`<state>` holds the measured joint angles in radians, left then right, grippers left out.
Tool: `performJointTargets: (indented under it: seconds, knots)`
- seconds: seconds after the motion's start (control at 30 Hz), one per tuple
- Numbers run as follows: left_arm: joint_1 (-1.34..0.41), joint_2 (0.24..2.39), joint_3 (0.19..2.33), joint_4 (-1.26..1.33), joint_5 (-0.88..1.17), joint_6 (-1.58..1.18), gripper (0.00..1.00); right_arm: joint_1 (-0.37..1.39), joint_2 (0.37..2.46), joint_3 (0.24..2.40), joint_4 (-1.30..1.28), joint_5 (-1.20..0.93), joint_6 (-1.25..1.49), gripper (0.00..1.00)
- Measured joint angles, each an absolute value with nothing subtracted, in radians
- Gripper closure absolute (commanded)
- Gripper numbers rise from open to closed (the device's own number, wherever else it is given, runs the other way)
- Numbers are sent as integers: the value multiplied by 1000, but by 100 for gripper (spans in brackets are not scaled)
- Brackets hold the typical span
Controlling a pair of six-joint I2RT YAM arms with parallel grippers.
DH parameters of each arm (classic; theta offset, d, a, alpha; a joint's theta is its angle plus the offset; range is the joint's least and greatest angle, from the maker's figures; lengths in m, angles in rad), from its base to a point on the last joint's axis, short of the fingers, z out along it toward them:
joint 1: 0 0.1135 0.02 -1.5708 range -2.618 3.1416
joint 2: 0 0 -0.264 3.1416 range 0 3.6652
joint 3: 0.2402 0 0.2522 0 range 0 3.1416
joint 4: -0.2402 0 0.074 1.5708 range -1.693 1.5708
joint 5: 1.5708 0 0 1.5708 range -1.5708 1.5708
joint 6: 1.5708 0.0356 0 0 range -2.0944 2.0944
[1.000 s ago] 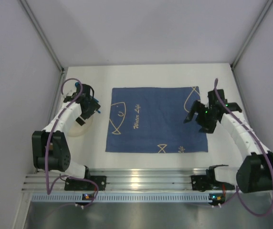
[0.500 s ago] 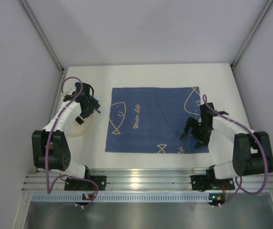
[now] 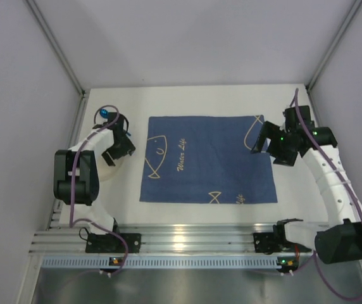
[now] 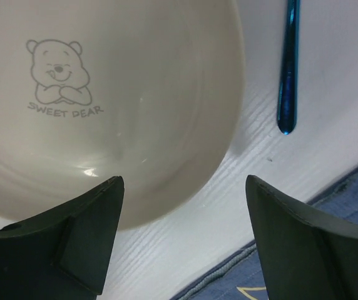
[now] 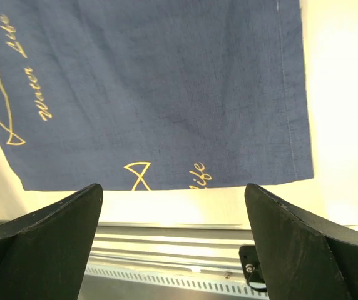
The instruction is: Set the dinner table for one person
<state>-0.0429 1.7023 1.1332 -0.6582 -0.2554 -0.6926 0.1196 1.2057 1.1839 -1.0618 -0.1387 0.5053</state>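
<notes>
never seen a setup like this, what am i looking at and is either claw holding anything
These are two robot arms bolted to a white table. The overhead picture looks down from behind them; the other two come from a camera on each wrist. A blue fish-print mat lies in the middle. The left gripper hovers open at the edge of a cream dish with a bear drawing, beside a thin blue utensil. The right gripper is open above the mat. Neither holds anything.
</notes>
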Motion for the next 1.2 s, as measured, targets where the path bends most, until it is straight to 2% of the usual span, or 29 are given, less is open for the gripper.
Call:
performJointTargets:
  seconds: [0.03,0.13,0.2,0.27,0.3,0.73,0.87,1.03,1.2]
  knots:
    - [-43,1723,1133,-656,-251,-677,22,120,1188,1208,-1073,-133,502,3]
    - [-43,1788,1142,-648,-246,-642,47,120,1151,1233,-1119,-112,491,4]
    - [-44,1794,1149,-626,-256,-625,72,120,1158,1226,-1159,-100,488,4]
    - [-49,1798,1159,-620,-286,-593,85,120,1167,1210,-1179,-94,484,4]
    - [-49,1799,1164,-620,-302,-580,100,120,1168,1201,-1185,-93,482,4]
    - [-133,1798,1176,-737,-474,-499,100,120,1170,1184,-1202,-74,463,4]
    - [-231,1793,1250,-809,-500,-484,100,120,1186,1184,-1198,-74,454,4]
    - [-395,1793,1443,-846,-520,-467,100,120,1192,1184,-1198,-73,439,4]
    - [-567,1806,1591,-839,-448,-436,100,120,1184,1182,-1198,-55,433,2]
